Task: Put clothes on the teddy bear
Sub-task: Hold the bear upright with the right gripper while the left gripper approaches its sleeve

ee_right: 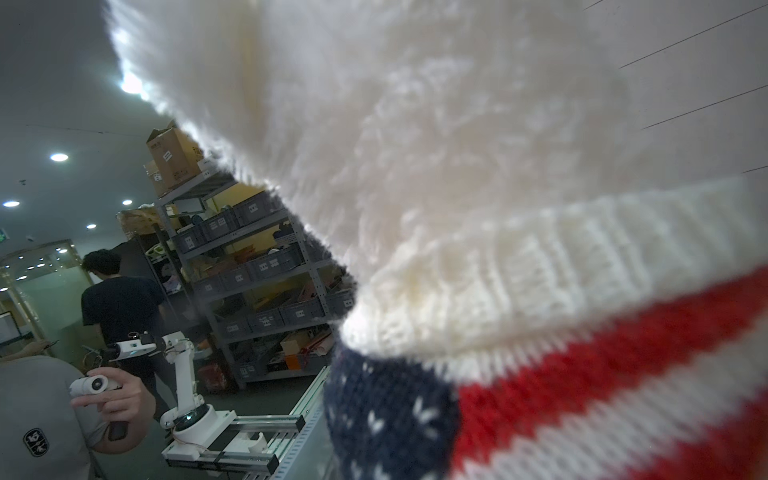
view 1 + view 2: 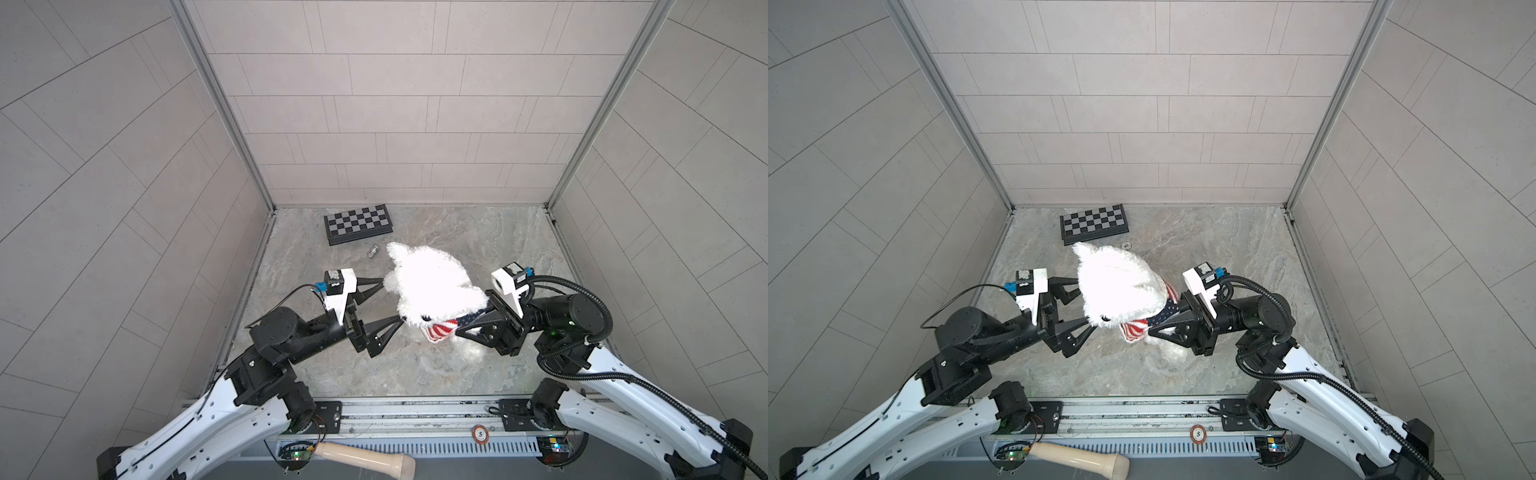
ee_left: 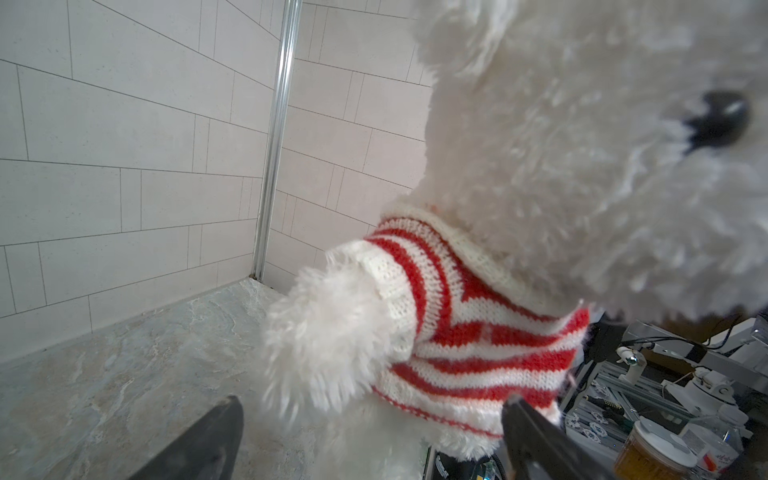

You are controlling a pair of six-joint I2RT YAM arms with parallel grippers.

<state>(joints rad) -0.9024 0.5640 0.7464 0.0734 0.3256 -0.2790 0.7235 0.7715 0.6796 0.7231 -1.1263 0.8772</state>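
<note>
1. Nearest of all, a wooden handle [image 2: 365, 459] lies below the desk's [image 2: 415, 374] front rail at 6 o'clock.
2. At 9 o'clock of the teddy bear [image 2: 432, 286], the left tool [image 2: 390, 300] is spread as wide as it goes and holds nothing.
3. From 4 o'clock, the right tool [image 2: 459, 328] is pinched shut on the sweater [image 2: 440, 332], near its navy starred patch.
4. Mid-desk, the bear looks propped upright with its face toward 6 o'clock, so its long axis seems to point up at the camera. The sweater sits round its neck and chest, and one paw [image 3: 324, 345] pokes out of a striped sleeve.
5. The bear lies at 3 o'clock from the left tool, with the sleeved arm between the open fingers in the left wrist view. That free arm is better placed for any further tug.
6. Farther off at 11 o'clock lie a small silvery piece [image 2: 374, 250] and a folded chessboard [image 2: 358, 223].
</note>
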